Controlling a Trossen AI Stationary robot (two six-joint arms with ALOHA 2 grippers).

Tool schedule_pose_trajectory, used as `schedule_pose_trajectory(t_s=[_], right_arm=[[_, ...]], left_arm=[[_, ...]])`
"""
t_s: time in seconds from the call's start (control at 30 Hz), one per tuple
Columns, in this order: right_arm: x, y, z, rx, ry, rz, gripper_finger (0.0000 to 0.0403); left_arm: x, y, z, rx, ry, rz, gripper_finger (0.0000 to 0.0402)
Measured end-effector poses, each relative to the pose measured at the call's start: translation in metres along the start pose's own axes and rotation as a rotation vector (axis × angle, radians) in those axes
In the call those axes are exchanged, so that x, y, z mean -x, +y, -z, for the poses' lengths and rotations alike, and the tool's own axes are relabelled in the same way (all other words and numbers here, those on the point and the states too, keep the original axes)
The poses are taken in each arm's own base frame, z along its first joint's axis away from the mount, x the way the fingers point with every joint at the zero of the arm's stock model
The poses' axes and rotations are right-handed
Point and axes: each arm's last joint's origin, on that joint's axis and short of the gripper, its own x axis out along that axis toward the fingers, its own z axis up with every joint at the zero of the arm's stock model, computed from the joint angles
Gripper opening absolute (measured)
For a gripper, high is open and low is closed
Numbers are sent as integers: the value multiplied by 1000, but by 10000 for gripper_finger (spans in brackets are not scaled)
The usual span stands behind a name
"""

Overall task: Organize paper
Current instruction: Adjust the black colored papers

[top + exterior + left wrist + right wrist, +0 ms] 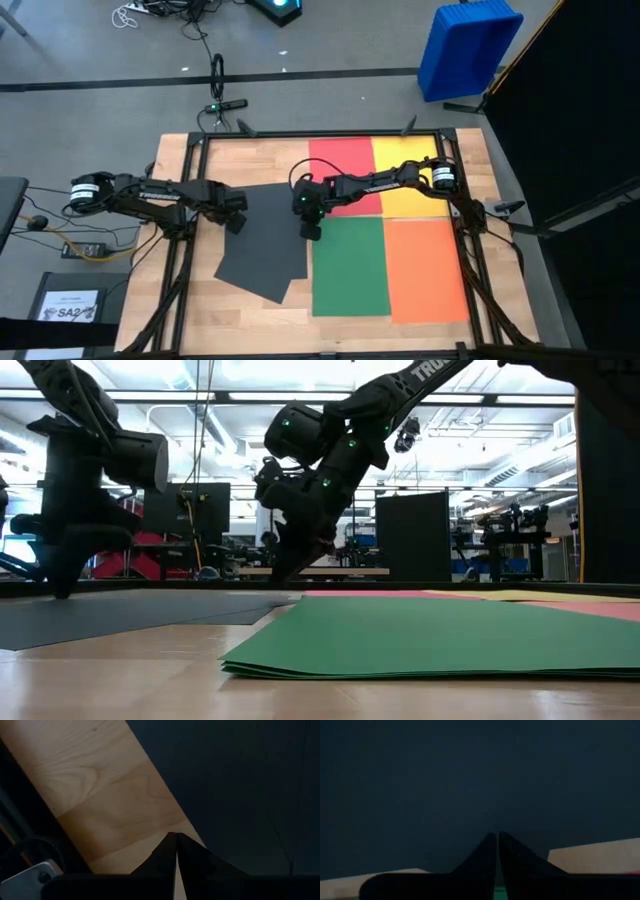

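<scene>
Dark grey paper (262, 240) lies flat on the wood in an untidy pile, one sheet skewed, left of the green sheet (350, 265). The orange sheet (428, 268) lies right of the green one, with red (345, 172) and yellow (408, 172) sheets behind them; all lie flat in a grid. My left gripper (237, 218) is shut and low at the dark pile's left side (176, 836). My right gripper (311, 230) is shut and low at its right side (497, 835). In the low view both reach down towards the paper, left (58, 588) and right (283, 575). My left gripper comes slanting down from the table's left, and its shut fingertips (170, 842) rest on the dark grey paper's left edge (200, 827), beside bare wood. The paper lies flat. My right gripper comes slanting down from the right, and its shut fingertips (490, 842) hover just above the dark grey paper's right part (485, 795), near the green sheet. The paper lies flat on the table.
A black metal frame (190, 150) runs around the tabletop. Bare wood (180, 300) shows at the near left. Off the table are a small white "SA2" sheet (72, 308) at the near left, a blue bin (468, 45) at the far right and cables (215, 85) on the floor.
</scene>
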Motion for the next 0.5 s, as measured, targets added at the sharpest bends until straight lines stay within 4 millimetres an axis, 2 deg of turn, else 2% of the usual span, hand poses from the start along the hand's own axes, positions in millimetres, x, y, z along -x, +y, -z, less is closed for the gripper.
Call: schedule_pose_trajectory(t_s=[0.2,0.5], right_arm=[[1,-7,0,-9,11,-13,0],[1,-8,4,-2,42,-3,0]], left_arm=[[0,-1,0,-1,5,13,0],[1,-3,-1,0,16,46,0]])
